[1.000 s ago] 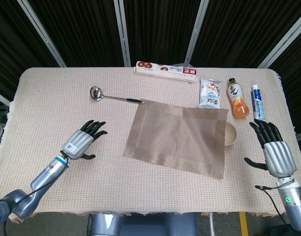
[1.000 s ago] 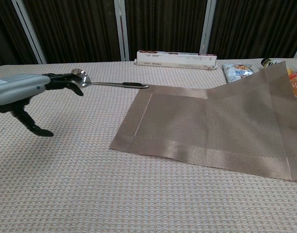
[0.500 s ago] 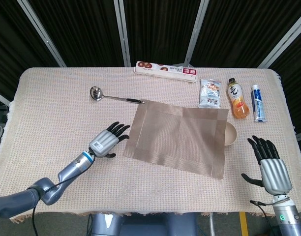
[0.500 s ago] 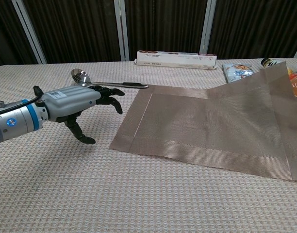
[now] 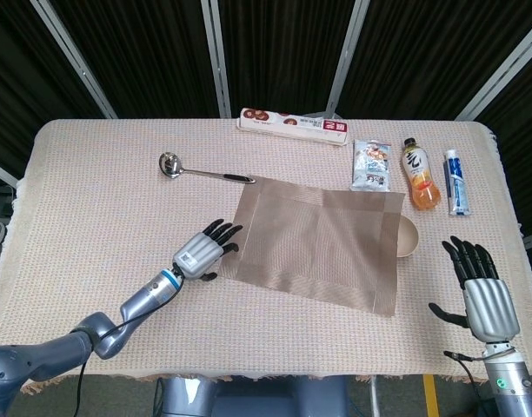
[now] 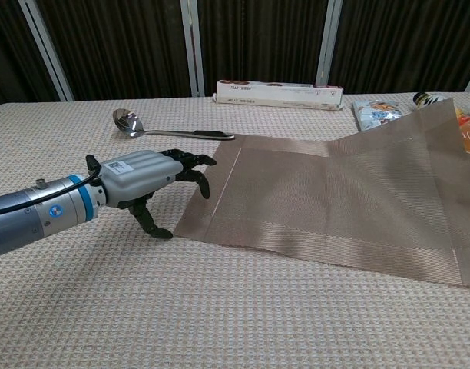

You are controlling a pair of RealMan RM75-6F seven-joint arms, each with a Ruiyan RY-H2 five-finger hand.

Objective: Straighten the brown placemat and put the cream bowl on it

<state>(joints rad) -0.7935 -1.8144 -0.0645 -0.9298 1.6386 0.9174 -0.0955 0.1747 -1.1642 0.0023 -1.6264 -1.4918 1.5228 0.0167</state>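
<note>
Beside the woven rectangular brown placemat point(image 5: 318, 246), left robot hand point(image 5: 205, 253) spread.

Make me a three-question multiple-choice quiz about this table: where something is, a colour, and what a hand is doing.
1. Where is the cream bowl?
A. on the placemat's middle
B. under the brown placemat's right edge
C. beside the ladle

2. What colour is the bottle's drink?
A. orange
B. green
C. clear

3. What is the left hand doing?
A. holding the ladle
B. lifting the bowl
C. reaching the placemat's left edge, holding nothing

Answers: 1 B, the mat's edge covers part of the bowl. 2 A, orange liquid shows. 3 C, fingers spread at the mat's edge.
</note>
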